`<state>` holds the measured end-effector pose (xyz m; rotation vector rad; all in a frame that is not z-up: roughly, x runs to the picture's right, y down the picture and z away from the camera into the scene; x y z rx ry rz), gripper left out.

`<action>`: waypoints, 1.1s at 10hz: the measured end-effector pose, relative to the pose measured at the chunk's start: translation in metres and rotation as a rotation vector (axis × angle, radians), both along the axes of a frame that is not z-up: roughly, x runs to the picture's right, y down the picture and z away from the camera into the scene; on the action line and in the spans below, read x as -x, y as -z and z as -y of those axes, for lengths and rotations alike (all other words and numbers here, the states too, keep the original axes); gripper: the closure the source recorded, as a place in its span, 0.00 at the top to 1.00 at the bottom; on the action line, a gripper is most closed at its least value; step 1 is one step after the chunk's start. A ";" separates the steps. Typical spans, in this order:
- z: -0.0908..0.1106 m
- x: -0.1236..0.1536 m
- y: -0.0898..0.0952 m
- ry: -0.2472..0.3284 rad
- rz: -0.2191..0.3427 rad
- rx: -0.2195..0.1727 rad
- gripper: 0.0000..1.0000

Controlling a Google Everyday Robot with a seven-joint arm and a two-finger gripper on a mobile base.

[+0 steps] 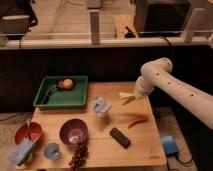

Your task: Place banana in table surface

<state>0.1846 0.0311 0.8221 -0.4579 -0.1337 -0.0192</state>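
The slim pale yellow pieces are the fingers of my gripper (131,97), over the back right part of the table surface (145,147). The gripper hangs from the white arm (170,82) that reaches in from the right, and it is partly open. The gripper is held well above the wood, right of a crumpled white-and-blue pack (101,106). It does not touch the tabletop.
A green tray (80,100) at the back left holds an orange fruit (67,83). A red pepper-like piece (138,121) and a black remote (120,137) lie in front of the gripper. A purple bowl (73,131), grapes (78,154), a red bowl (27,132) and a blue cup (51,150) stand front left.
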 end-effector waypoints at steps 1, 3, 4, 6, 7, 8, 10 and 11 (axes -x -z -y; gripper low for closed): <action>-0.001 -0.004 -0.020 -0.008 -0.006 0.016 0.32; -0.013 -0.010 -0.056 -0.034 -0.015 0.061 0.32; -0.022 -0.013 -0.073 -0.043 -0.019 0.084 0.32; -0.036 -0.019 -0.097 -0.055 -0.027 0.126 0.34; -0.043 -0.023 -0.103 -0.058 -0.032 0.150 0.41; -0.049 -0.025 -0.105 -0.059 -0.033 0.166 0.51; -0.062 -0.032 -0.103 -0.063 -0.032 0.191 0.71; -0.067 -0.036 -0.104 -0.069 -0.027 0.200 0.78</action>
